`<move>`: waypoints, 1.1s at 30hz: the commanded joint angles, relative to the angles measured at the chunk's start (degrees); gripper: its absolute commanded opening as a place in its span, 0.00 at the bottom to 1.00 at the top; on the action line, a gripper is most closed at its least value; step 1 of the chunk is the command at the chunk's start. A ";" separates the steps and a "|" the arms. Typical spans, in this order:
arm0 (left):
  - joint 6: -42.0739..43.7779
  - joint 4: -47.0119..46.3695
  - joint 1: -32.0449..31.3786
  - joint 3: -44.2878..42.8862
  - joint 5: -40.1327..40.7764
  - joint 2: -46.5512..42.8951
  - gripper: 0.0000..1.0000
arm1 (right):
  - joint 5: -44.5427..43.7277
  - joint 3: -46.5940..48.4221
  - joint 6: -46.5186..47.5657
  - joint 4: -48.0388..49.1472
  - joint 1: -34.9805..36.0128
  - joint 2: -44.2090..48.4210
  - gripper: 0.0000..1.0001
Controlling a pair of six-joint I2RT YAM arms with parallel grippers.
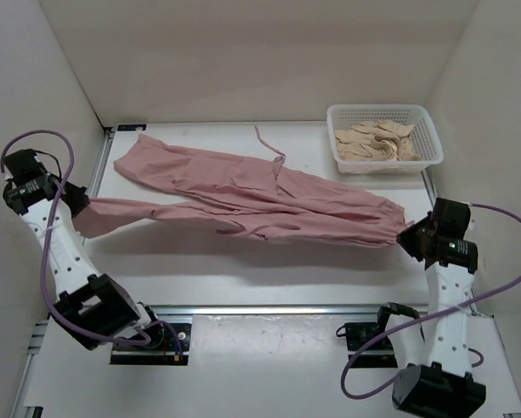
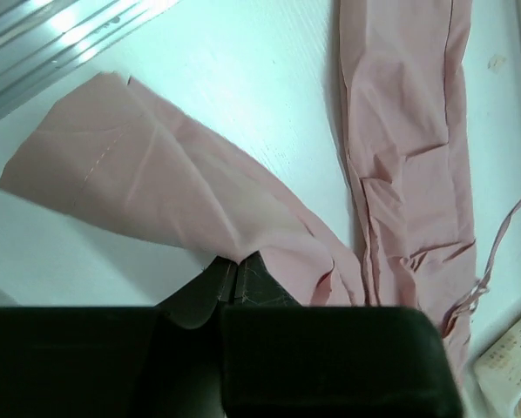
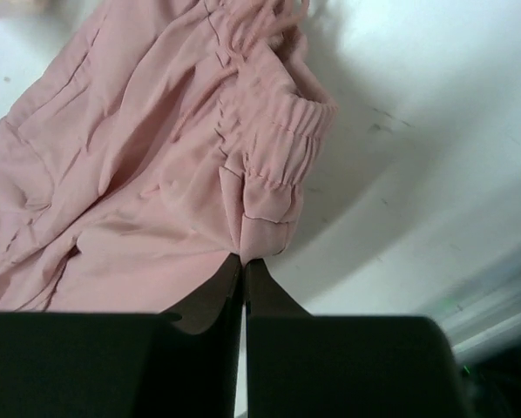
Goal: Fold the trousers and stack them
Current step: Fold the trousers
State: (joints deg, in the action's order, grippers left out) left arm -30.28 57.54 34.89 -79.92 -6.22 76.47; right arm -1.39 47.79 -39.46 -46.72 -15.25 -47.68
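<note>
The dusty-pink trousers lie stretched across the white table, their two legs pointing left. My left gripper is at the table's left edge, shut on the end of the nearer leg; in the left wrist view the cloth fans out from its closed tips. At the right end my right gripper is shut on the gathered elastic edge, and its tips pinch a fold of it. A drawstring trails toward the back.
A white basket holding beige cloth garments stands at the back right corner. White walls close in the table on three sides. An aluminium rail runs along the near edge between the arm bases.
</note>
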 commanded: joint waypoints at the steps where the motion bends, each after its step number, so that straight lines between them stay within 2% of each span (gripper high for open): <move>1: -0.48 2.32 2.36 -0.86 4.18 -5.70 0.10 | -6.78 1.76 -0.08 -11.27 0.04 5.55 0.00; 6: -1.01 3.46 2.37 1.95 6.31 -12.39 0.10 | -10.65 6.16 -4.30 -19.89 0.57 7.51 0.00; 9: 0.57 2.06 2.37 1.18 3.33 -12.92 0.10 | -11.18 7.93 -5.01 -20.78 0.57 8.04 0.00; 11: 1.79 0.56 -0.51 -1.01 2.45 -11.44 0.10 | -13.63 8.55 -5.01 -20.78 0.57 8.04 0.00; 19: 3.48 -0.67 -6.50 -12.18 2.88 3.84 0.10 | -14.17 7.76 -2.02 -12.53 0.57 6.99 0.00; 27: 1.72 -1.20 -15.54 -30.35 9.99 21.25 0.10 | -14.79 7.76 -0.09 -4.53 0.57 -2.14 0.00; 33: 0.66 -0.68 -19.16 -41.97 12.37 37.42 0.10 | -14.17 9.60 0.62 0.48 0.57 -10.40 0.00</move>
State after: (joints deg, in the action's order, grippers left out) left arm -29.06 59.11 15.79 -117.05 0.01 109.93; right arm -11.44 54.65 -41.04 -51.35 -14.39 -56.16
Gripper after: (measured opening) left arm 0.112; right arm 0.005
